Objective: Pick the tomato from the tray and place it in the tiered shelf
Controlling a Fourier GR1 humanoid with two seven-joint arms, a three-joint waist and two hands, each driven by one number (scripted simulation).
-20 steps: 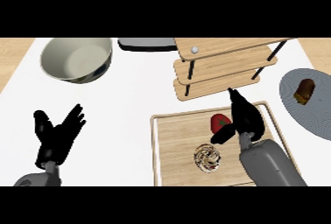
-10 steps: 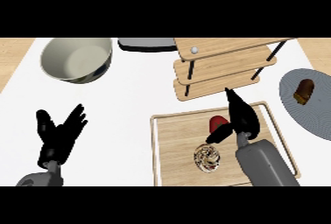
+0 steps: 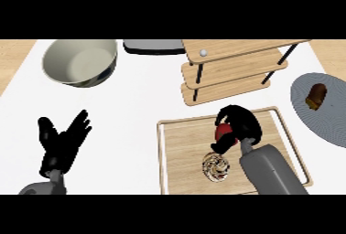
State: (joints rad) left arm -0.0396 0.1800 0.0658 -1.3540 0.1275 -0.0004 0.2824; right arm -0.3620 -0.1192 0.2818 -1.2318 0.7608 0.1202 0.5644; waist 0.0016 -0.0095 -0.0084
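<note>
A red tomato (image 3: 222, 133) sits on the wooden tray (image 3: 182, 155) near its far middle. My right hand (image 3: 240, 124) lies over it with fingers and thumb curled round it, hiding most of it. The wooden tiered shelf (image 3: 233, 68) stands just beyond the tray, its black posts at the corners. My left hand (image 3: 62, 140) rests open at the lower left, fingers up, away from everything.
A round patterned pastry (image 3: 217, 165) lies on the tray beside my right forearm. A large bowl (image 3: 79, 61) stands at the far left. A grey plate (image 3: 323, 107) with a brown item (image 3: 316, 95) is at the right edge. A dark flat dish (image 3: 152, 45) sits to the left of the shelf.
My right hand's fingers, straight and pointing up before, have curled down round the tomato. The left hand has stayed put.
</note>
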